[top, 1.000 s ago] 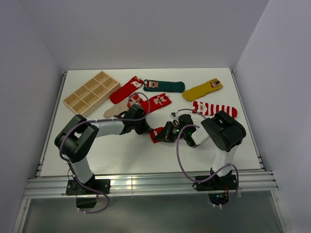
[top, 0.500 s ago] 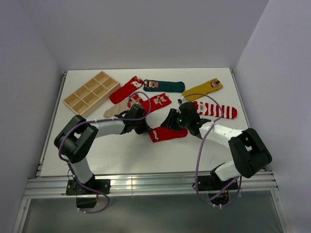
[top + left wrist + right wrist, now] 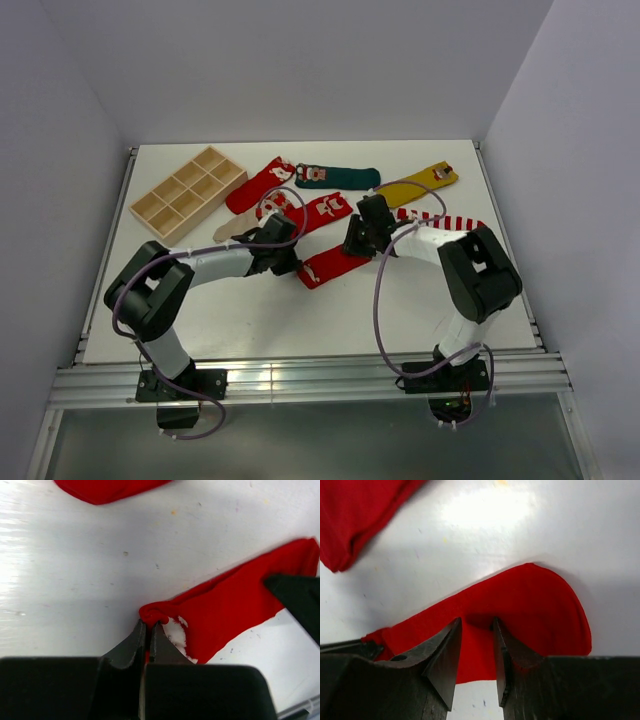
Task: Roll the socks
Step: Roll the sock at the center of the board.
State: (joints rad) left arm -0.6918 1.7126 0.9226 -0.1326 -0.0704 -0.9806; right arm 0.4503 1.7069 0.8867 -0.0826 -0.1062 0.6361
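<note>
A plain red sock (image 3: 337,264) lies stretched out flat near the table's middle. My left gripper (image 3: 291,266) is shut on its rolled-over end, which shows pinched between the jaws in the left wrist view (image 3: 149,623), beside a white patch (image 3: 176,631). My right gripper (image 3: 357,243) is open, with its tips set down on the sock's rounded toe end (image 3: 530,600); the jaws stand a little apart (image 3: 476,625) with red fabric between them.
Behind lie a red sock (image 3: 259,185), a dark green sock (image 3: 340,178), a mustard sock (image 3: 418,183), a striped sock (image 3: 448,222), a red sock with a patch (image 3: 320,212) and a beige sock (image 3: 232,229). A wooden divided tray (image 3: 188,190) stands at the far left.
The sock still lies flat but has turned a little. My right gripper moved a short way and now rests on the toe end. The left gripper kept its hold.
</note>
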